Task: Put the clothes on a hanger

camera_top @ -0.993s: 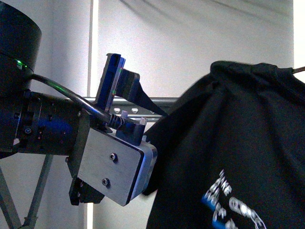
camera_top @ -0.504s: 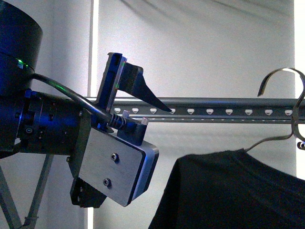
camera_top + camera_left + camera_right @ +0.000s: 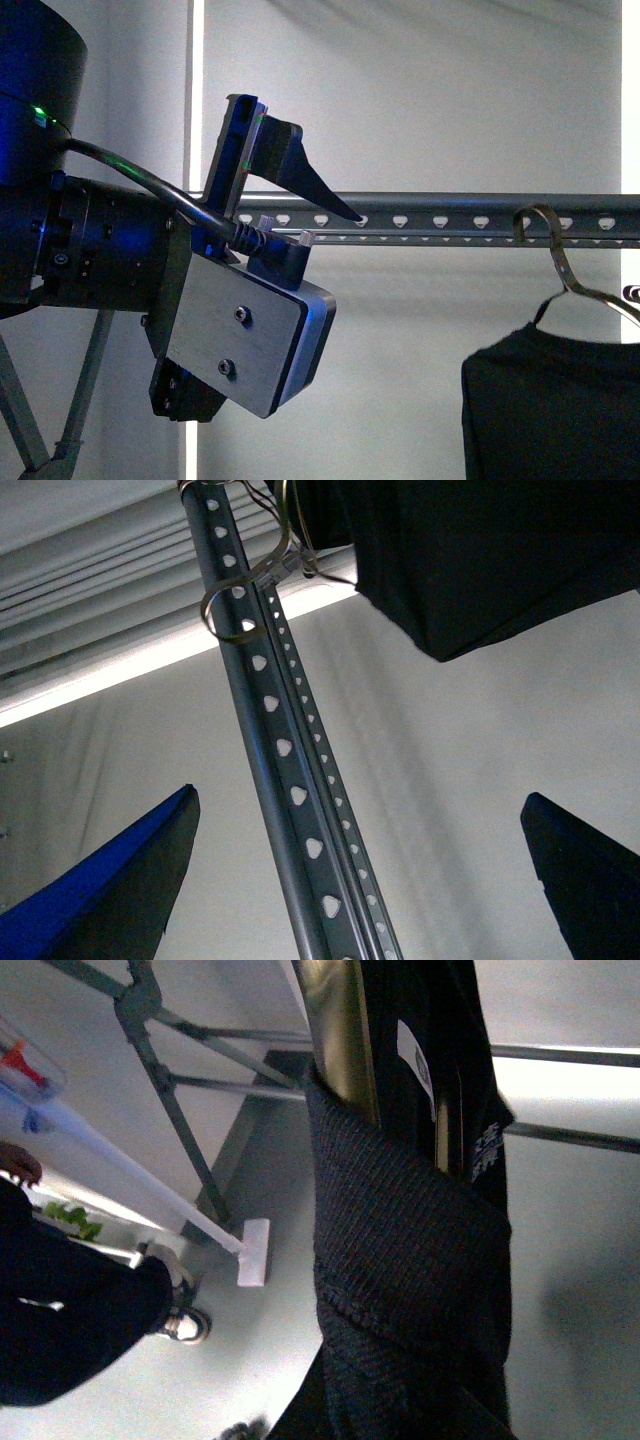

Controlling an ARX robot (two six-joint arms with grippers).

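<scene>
Left pincer [image 3: 360,795]: wide. Its two dark blue fingers [image 3: 110,880] stand far apart at the two sides of the left wrist view, with nothing held between them. The rail runs past beyond the gap.
Left arm [image 3: 130,270]: fills the 9 o'clock side of the front view. One black finger tip points toward 3 o'clock, in front of the rail's row of holes. Contact cannot be told.
Hanger [image 3: 470,205]: dark grey metal rail, level, running from the arm out to the 3 o'clock edge. It has a row of small shield-shaped holes [image 3: 440,220] and a slanted leg [image 3: 85,390] at 7 o'clock.
Wire coat hanger [image 3: 560,262]: sits at 3 o'clock in the front view. In the left wrist view its hook [image 3: 208,605] is in front of the rail.
Clothes [image 3: 550,410]: black T-shirt on the wire coat hanger, hanging at 6 o'clock from the hook, below the rail. It is in the 4 o'clock part of the front view, well apart from the left pincer.
Neck label [image 3: 414,1060]: white, seen in the right wrist view, with white print [image 3: 487,1150] near it.
Right pincer: black cloth fills the middle of its wrist view close up and the fingers cannot be made out. Wide or narrow: cannot tell.
</scene>
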